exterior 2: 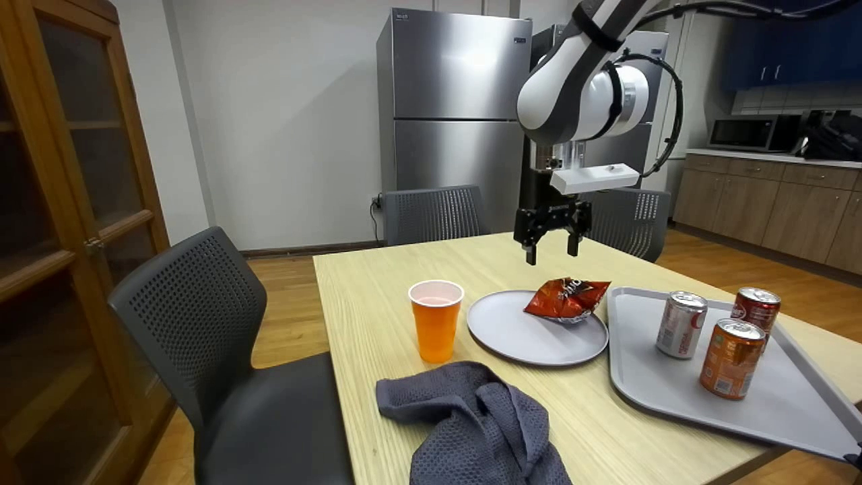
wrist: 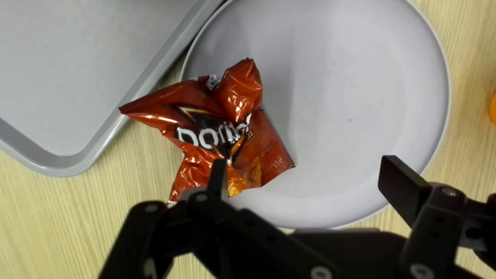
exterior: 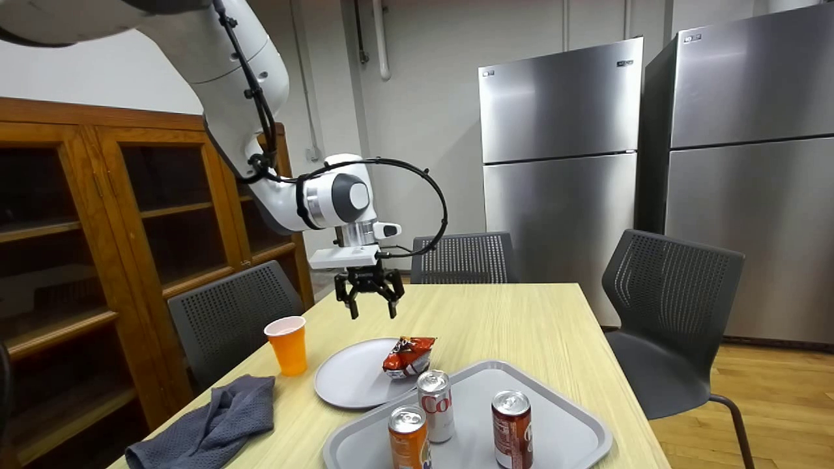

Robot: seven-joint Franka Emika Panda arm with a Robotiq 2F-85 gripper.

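My gripper (exterior: 373, 312) is open and empty above the table. It also shows in an exterior view (exterior 2: 552, 254) and in the wrist view (wrist: 304, 167). Below it lies a crumpled red Doritos bag (exterior: 409, 357) on a round light grey plate (exterior: 348, 374). In the wrist view the bag (wrist: 217, 131) overhangs the plate's (wrist: 348, 77) rim towards the tray. One finger overlaps the bag's lower part in the picture, the other overlaps the plate's edge. In both exterior views the fingertips are apart from the bag (exterior 2: 568, 300), with a gap of air between.
A grey tray (exterior: 472, 391) beside the plate holds a silver can (exterior: 436, 407), an orange can (exterior: 409, 440) and a dark red can (exterior: 512, 430). An orange cup (exterior: 287, 348) and a dark grey cloth (exterior 2: 485, 424) lie on the plate's other side. Chairs (exterior: 671, 312) surround the table.
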